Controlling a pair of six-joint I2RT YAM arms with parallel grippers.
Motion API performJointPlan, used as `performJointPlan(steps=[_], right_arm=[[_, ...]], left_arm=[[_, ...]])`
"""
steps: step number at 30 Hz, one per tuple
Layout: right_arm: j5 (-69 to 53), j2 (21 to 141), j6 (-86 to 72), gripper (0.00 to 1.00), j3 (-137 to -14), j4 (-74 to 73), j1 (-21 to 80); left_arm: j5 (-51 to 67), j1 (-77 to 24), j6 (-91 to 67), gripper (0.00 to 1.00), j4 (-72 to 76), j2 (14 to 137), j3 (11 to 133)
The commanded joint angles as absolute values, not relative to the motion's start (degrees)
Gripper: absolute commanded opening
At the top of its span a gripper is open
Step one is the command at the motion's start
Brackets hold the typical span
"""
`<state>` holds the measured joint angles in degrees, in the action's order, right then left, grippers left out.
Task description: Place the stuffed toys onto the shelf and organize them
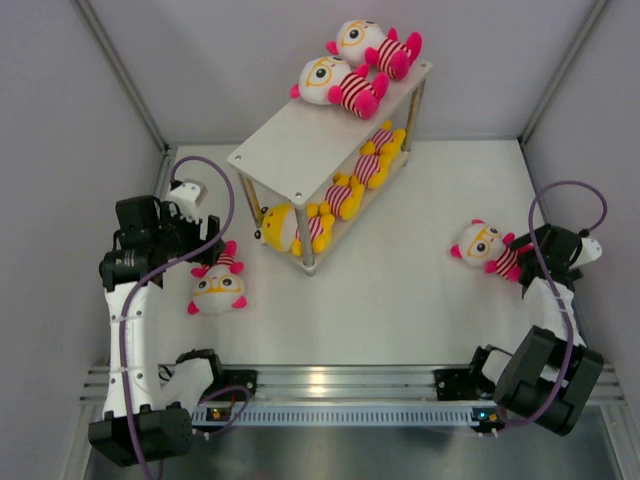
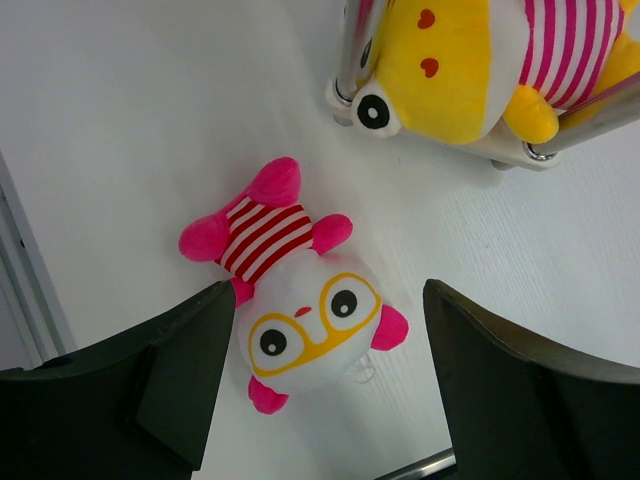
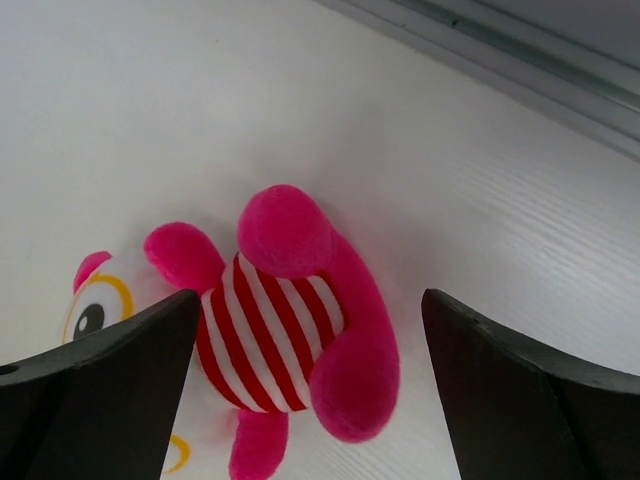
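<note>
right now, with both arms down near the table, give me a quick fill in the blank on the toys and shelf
1. The shelf carries ___ white-headed toys on its top board.
2. The lower-board toys have ___ bodies.
3. The left gripper hovers above a pink-limbed toy with jaws ___.
4. The right gripper frames a striped toy lying on the ___.
Missing words: two; yellow; open; table

White table (image 1: 400, 290) w/ alu rail (image 1: 350, 379) at near edge, grey walls (image 1: 250, 60).
</note>
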<state>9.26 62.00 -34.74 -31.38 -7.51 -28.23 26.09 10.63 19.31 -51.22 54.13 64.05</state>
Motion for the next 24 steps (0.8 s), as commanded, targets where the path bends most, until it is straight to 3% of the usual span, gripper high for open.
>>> performJointPlan(steps=[1,5,10,11,18,24], right_arm=[[0.6,67.7,-36.8,0.90,-31.8,2.6,-28.7],[-4.4,75.7,-35.7,0.71,-33.2,6.3,-28.2],[-8.6,78.9,-35.5,0.04,-33.9,8.4,-27.9],[-8.7,78.3,-35.9,0.00,-34.1,8.1,-27.7],[-14.9,60.8,-46.9,0.00,-42.1,3.7,-23.3],[2.3,50.7,-47.5,0.00,-61.4,0.2,-6.4]], left_arm=[[25.1,10.4,20.1,0.82,-49.7,53.4,63.7],[23.9,10.4,20.0,0.82,-49.7,53.1,63.3],[22.6,10.4,20.0,0.82,-49.7,52.6,62.9],[22.5,10.4,20.0,0.82,-49.7,52.6,62.8],[21.9,10.8,20.0,0.82,-49.7,52.9,61.5],[21.0,11.1,20.0,0.83,-49.7,53.0,61.3]])
